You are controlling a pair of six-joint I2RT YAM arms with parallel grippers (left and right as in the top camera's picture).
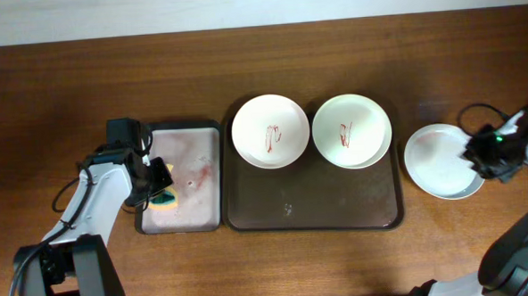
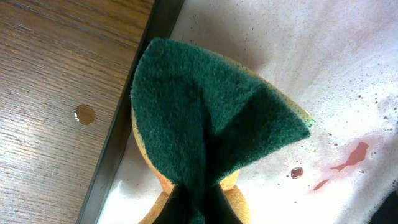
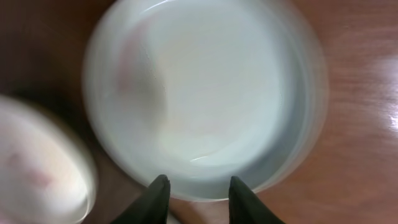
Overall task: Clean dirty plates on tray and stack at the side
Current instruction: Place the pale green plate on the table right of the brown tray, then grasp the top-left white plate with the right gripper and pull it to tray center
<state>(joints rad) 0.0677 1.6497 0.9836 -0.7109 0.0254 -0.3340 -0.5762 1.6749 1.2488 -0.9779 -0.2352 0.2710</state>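
This looks like a robotics lab bench staged for dishwashing. The wood-grain surface (image 1: 56,77) meets a bare pale wall (image 1: 240,6) at its far edge. The left arm (image 1: 88,196) and right arm (image 1: 518,244) stand at its near corners, with a cable (image 1: 470,114) loose by the right edge and a dark tray (image 1: 313,213) of smeared plates (image 1: 270,132) mid-surface.

At the left, the left gripper (image 1: 162,183) pinches a sponge (image 2: 205,118); at the right, the right gripper (image 3: 194,198) hangs with fingers parted.

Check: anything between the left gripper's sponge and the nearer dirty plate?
Nothing visible. The left gripper holds the sponge over the small tray. Between it and the left dirty plate lie only that tray's low rim and the rim of the big tray.
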